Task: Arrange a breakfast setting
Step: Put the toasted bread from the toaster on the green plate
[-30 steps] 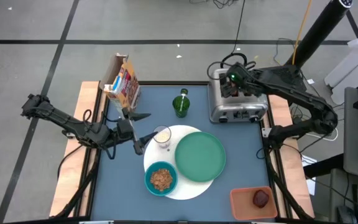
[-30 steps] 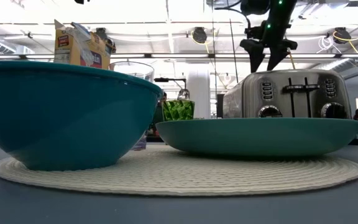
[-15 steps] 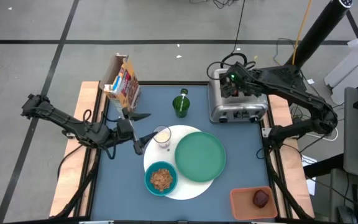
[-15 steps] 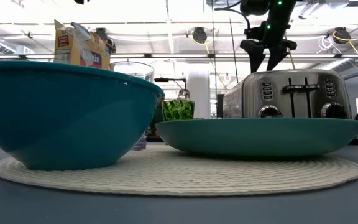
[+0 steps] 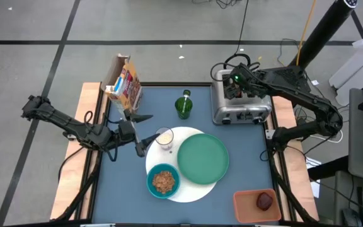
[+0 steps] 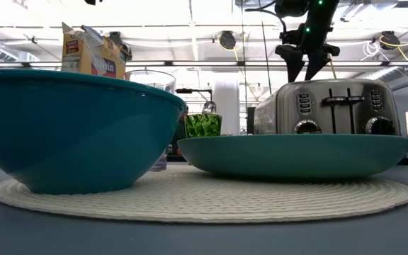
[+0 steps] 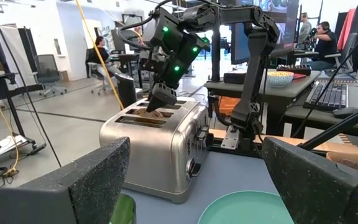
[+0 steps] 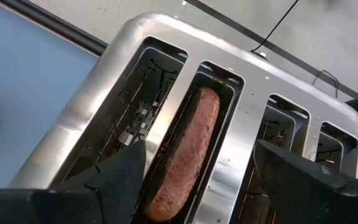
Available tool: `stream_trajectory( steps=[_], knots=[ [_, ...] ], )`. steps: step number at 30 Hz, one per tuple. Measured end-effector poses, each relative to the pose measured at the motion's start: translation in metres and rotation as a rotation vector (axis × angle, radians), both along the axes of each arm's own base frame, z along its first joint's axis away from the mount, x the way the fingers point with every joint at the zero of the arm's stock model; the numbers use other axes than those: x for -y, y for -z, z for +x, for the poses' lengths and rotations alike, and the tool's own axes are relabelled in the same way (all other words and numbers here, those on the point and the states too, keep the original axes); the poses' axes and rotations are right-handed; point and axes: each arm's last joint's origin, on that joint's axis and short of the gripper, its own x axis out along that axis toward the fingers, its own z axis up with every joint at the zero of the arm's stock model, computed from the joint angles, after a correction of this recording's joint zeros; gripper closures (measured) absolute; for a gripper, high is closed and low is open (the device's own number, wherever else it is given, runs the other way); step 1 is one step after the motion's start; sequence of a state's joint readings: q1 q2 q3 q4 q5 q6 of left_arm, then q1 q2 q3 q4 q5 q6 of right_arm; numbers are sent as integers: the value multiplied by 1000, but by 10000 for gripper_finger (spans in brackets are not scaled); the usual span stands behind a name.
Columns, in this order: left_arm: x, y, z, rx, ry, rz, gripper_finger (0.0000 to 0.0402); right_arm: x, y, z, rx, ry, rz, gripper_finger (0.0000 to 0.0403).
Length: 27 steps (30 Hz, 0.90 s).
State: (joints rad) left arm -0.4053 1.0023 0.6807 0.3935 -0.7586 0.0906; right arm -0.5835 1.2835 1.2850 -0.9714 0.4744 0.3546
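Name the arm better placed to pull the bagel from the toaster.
Right. Its gripper hangs open directly above the bagel in the toaster; the left gripper waits beside the milk glass.

Blue-topped table (image 5: pixel 126 180) — bearing directly a large white round disc (image 5: pixel 194 190), a steel toaster (image 5: pixel 241 108), a green bottle (image 5: pixel 183 106), a cereal box (image 5: pixel 123 81) and an orange tray (image 5: pixel 246 205).

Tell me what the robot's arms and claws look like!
Both arms are black, jointed and thin, with black cables running along them. The right arm shows little green lights by its wrist. Each claw, like the left claw, has two flat, dark, wedge-shaped fingers with a rough texture.
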Motion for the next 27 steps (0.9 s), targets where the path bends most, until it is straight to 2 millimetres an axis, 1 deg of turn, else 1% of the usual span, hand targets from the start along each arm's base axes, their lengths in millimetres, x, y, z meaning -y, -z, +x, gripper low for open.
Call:
stream_trajectory(
  steps=[4,8,13,17,22,27],
  knots=[
    [0,0,0,0,0,0,30,1,1,1,-4,-1,4,141],
    [0,0,0,1,0,-3,30,1,6,2,-2,-1,5,161],
    [0,0,0,1,0,-3,30,2,24,1,-14,4,3,178],
    [0,0,0,1,0,-3,30,3,33,2,-3,1,-6,193],
    [0,0,0,-1,0,2,30,3,33,1,32,-3,-26,220],
    [0,0,0,-1,0,4,30,2,31,0,44,-4,-32,259]
  ],
)
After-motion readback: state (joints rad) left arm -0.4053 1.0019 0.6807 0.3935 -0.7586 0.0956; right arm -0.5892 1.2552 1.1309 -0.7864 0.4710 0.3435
